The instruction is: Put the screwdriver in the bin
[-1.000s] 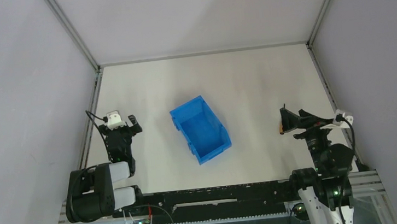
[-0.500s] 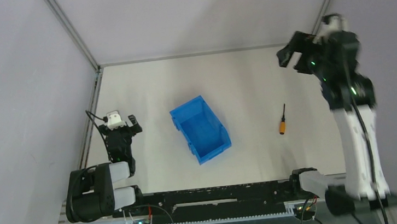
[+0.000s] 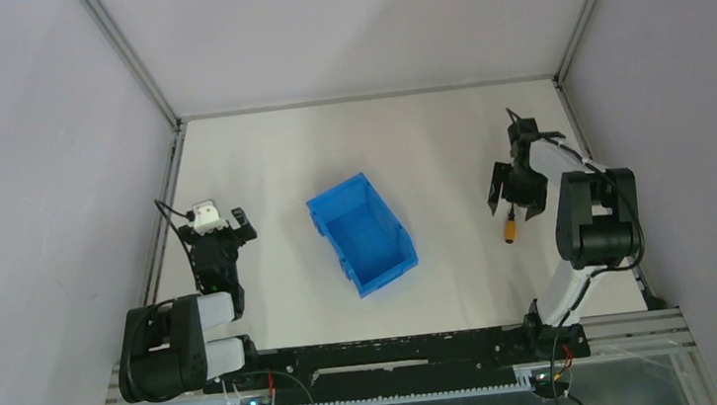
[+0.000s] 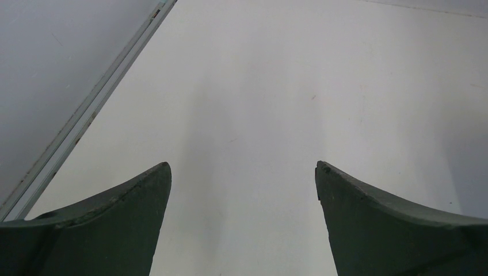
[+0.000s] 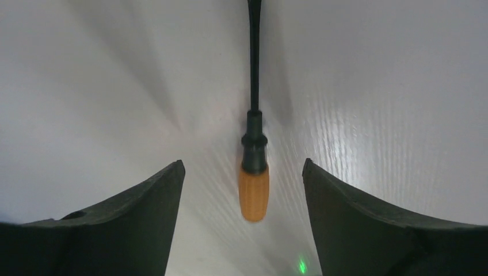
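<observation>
You find the bin [image 3: 370, 236] on the tabletop [image 3: 428, 136] near its middle, set at an angle to the edges, with the left gripper [image 3: 218, 226] well apart on its left, close to the left edge, its fingers [image 4: 115, 224] over bare tabletop. The screwdriver [image 3: 511, 226] lies flat on the tabletop well to the right of the bin, its shaft towards the far side and its handle towards the near edge. The right gripper [image 3: 515, 207] sits over it, one finger on each side of the handle, a gap showing between each finger and the handle in the right wrist view.
</observation>
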{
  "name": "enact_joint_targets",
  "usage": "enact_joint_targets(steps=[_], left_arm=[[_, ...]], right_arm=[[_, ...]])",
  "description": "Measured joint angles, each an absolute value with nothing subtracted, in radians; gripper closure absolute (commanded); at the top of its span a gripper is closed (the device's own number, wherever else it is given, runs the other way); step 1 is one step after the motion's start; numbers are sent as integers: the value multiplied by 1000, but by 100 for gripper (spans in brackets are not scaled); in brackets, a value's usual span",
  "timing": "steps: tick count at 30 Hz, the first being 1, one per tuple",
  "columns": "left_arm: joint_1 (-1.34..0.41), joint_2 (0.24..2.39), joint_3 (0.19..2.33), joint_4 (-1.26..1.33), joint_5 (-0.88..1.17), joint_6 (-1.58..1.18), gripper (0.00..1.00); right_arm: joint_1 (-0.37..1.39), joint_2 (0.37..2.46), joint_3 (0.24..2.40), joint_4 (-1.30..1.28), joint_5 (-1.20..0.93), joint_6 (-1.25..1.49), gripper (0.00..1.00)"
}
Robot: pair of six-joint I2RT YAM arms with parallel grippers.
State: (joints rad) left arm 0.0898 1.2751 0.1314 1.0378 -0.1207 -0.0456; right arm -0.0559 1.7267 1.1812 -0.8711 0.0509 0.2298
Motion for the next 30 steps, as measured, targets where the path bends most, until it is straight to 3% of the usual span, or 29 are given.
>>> enact_joint_targets(steps=[3, 8, 9, 17, 30], left_arm=[[90, 1275, 131, 1038, -121, -46, 0], [90, 1275, 131, 1038, -121, -46, 0], [90, 1275, 131, 1038, -121, -46, 0], [90, 1275, 131, 1038, -121, -46, 0], [90, 1275, 131, 1038, -121, -46, 0]], right_arm=[[-56, 1785, 1118, -801, 52, 229, 31], [-57, 1781, 1093, -756, 45, 226, 93], [-57, 1781, 1093, -753, 43, 221, 100], [-24, 1777, 1161, -855, 90, 217, 100], [56, 1621, 1731, -1256, 118, 253, 100]])
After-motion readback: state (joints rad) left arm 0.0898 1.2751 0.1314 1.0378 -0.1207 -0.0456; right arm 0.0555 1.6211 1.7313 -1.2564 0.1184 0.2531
